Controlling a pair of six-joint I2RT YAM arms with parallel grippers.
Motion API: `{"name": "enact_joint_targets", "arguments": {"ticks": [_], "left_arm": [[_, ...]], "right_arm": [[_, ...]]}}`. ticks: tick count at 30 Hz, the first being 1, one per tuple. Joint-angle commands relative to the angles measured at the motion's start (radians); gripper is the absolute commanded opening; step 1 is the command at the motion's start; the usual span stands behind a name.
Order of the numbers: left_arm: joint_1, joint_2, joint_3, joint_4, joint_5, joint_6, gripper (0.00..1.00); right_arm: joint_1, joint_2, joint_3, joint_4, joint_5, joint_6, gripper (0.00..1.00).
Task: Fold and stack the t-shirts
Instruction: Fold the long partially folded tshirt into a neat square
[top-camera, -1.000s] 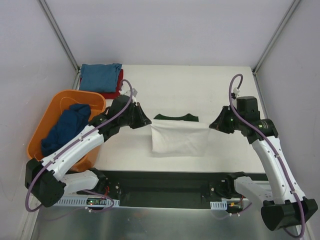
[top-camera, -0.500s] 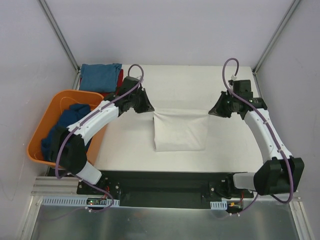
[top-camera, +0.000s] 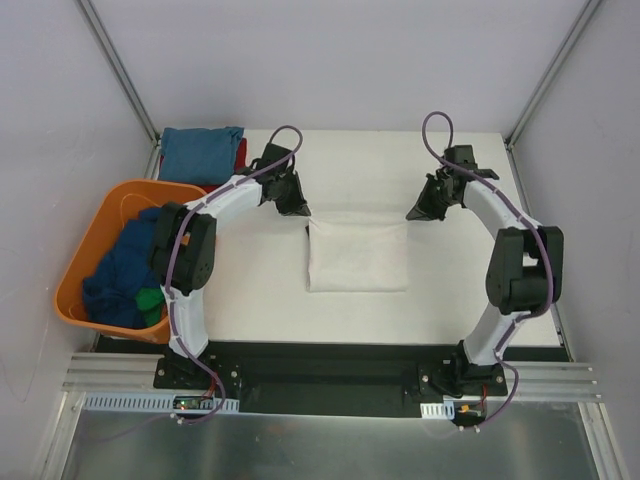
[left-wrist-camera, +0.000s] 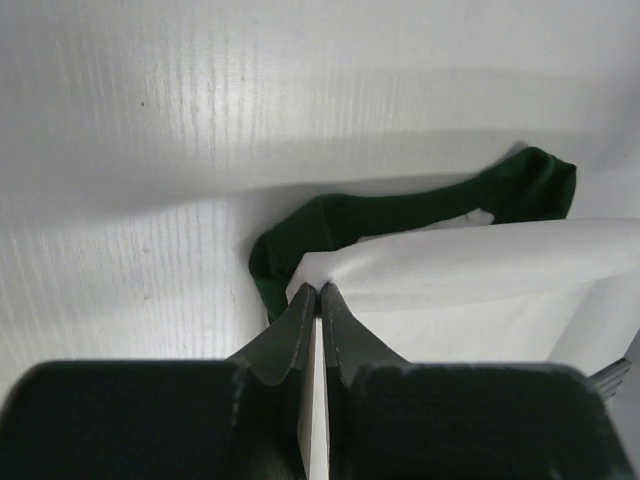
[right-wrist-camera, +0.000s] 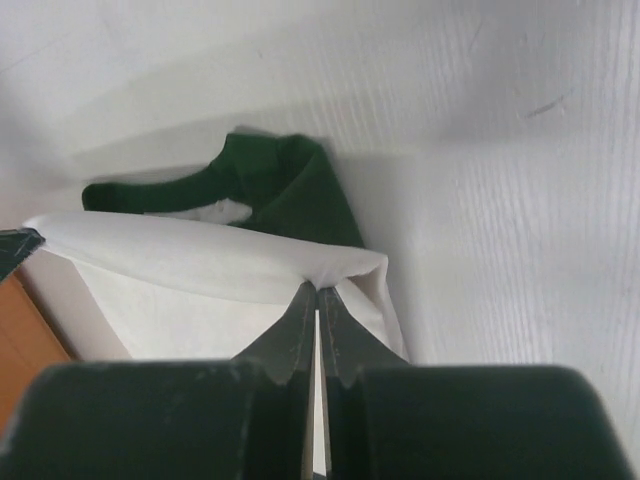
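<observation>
Top external — cream shirt, corners pinched in left fingers, right fingers

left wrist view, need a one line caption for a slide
Left end effector shut on a corner of the cream t-shirt, dark green trim bunched behind it on the white table.

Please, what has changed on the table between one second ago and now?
Both arms stretched away from their bases. The left gripper and the right gripper, each shut on a corner of the cream shirt, carried the held edge toward the far side, over the dark green part, completing a fold. The orange basket and the folded blue shirt at the far left stayed in place.
</observation>
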Motion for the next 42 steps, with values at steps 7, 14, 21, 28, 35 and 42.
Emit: {"name": "enact_joint_targets", "arguments": {"ticks": [7, 14, 21, 28, 35, 42], "left_arm": [[0.051, 0.081, 0.094, -0.02, 0.015, 0.028, 0.51], [0.025, -0.14, -0.033, -0.014, 0.088, 0.002, 0.99], [-0.15, -0.351, -0.242, 0.04, 0.1, -0.044, 0.99], [-0.265, -0.327, -0.363, 0.121, 0.066, -0.102, 0.99], [-0.268, -0.203, -0.438, 0.127, 0.022, -0.129, 0.99], [-0.268, -0.246, -0.518, 0.127, -0.003, -0.136, 0.99]], "right_arm": [[-0.03, 0.191, 0.188, -0.014, -0.046, 0.005, 0.4], [-0.021, -0.089, 0.038, -0.041, -0.041, -0.021, 0.97], [0.064, -0.338, -0.258, 0.074, -0.167, 0.049, 0.97], [0.143, -0.345, -0.398, 0.183, -0.169, 0.104, 0.97], [0.151, -0.256, -0.484, 0.226, -0.113, 0.115, 0.97], [0.149, -0.226, -0.516, 0.228, -0.096, 0.098, 0.97]]}}
